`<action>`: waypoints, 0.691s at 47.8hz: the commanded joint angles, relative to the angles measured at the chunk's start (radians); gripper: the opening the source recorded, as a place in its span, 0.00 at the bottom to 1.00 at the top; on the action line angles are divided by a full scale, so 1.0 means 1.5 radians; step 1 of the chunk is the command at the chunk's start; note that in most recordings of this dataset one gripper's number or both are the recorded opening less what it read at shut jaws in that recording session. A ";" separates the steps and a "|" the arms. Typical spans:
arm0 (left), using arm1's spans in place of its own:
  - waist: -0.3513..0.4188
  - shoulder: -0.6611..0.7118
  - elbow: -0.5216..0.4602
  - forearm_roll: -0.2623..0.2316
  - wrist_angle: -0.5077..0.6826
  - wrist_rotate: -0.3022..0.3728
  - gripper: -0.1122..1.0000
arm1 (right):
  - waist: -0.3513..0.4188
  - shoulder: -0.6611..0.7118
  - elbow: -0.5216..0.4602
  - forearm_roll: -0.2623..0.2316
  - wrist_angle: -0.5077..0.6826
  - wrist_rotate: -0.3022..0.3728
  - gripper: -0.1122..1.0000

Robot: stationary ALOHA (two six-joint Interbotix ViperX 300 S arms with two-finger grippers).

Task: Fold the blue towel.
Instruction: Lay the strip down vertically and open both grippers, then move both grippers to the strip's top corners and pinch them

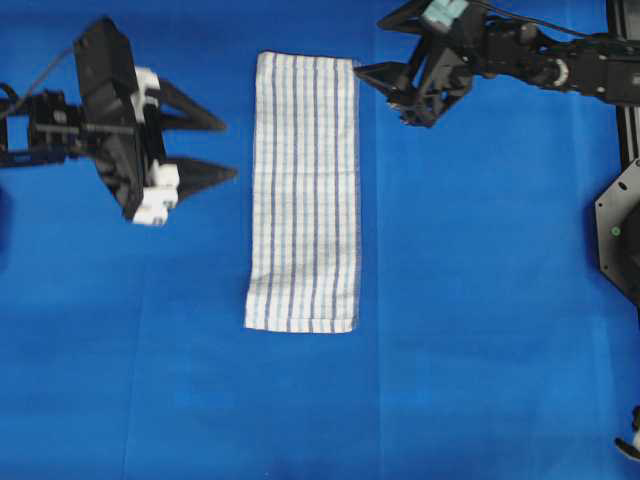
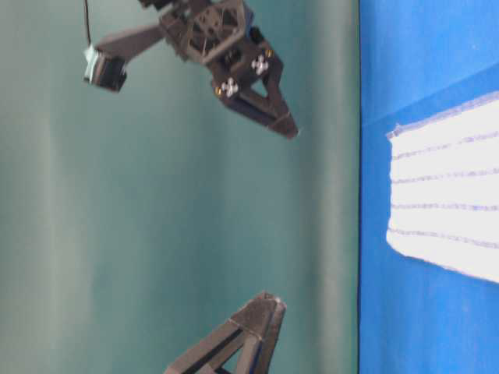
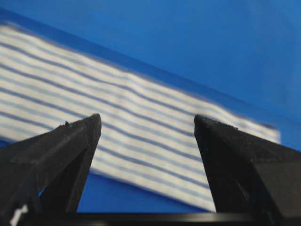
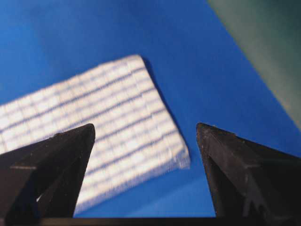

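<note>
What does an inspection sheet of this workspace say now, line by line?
Surface: blue table covering, faint creases.
Job's things: blue towel lies flat as a long narrow strip, untouched.
Clutter: nothing seen.
Grippers: left claw open, empty, beside the towel's left edge; right claw open, empty, at the towel's top right corner.
Cables: black cable on the left arm.
Surroundings: green backdrop; black frame at the right edge.
</note>
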 commanded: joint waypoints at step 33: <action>0.109 0.133 -0.074 0.002 -0.049 0.076 0.76 | -0.002 0.028 0.000 0.008 -0.078 0.001 0.88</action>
